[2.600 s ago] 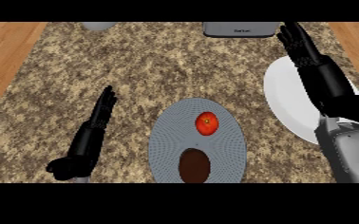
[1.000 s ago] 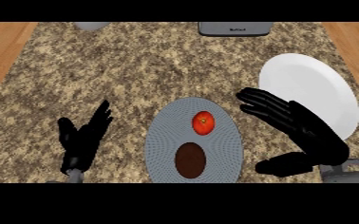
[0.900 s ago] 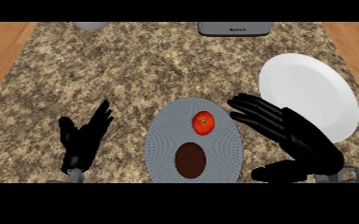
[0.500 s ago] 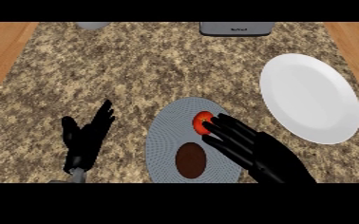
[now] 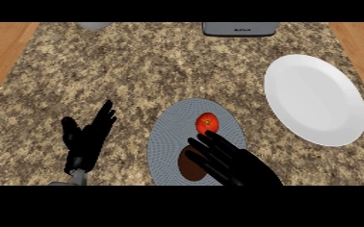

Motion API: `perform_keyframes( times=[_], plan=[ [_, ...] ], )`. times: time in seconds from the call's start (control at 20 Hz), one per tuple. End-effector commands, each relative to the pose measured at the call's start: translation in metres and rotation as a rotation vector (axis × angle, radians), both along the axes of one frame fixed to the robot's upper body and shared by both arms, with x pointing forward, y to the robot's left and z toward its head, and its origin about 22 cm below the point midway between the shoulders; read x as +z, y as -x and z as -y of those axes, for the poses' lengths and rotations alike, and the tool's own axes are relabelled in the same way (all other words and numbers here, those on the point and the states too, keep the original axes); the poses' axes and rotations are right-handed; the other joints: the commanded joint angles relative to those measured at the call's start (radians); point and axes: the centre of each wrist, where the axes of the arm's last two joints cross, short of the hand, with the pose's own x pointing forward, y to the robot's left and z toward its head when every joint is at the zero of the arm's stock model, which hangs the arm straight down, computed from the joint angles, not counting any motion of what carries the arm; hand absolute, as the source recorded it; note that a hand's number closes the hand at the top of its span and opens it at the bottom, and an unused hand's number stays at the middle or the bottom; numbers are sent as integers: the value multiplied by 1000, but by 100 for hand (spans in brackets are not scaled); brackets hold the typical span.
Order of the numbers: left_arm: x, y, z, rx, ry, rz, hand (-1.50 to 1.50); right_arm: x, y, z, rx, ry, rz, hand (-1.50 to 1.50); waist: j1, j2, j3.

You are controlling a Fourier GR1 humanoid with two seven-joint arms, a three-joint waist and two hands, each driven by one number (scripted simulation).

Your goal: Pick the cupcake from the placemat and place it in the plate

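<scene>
Placemat (image 5: 167, 137) on speckled granite counter (image 5: 142, 67)

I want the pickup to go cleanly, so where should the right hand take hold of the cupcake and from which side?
Probably around its sides, coming from above. The cupcake is a low brown round on the placemat, with the tomato just beyond it. The right hand already lies over its right edge with straight fingers, so curling thumb and fingers around it looks simplest.

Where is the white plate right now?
In the head view, the white plate lies at the counter's right, just right of the grey placemat and up-right of the right hand.
</scene>
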Motion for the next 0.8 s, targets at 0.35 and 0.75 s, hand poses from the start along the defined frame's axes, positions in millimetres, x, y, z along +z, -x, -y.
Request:
perform_keyframes(
  times=[0.35,0.75],
  plan=[
    [5,3,-10,-13,1,-18,0,-18,1,-25,-40,60,35,-150,3,0,0],
    [3,-2,2,-5,22,-12,0,-50,-15,-33,-96,124,40,-150,3,1,0]
  ],
)
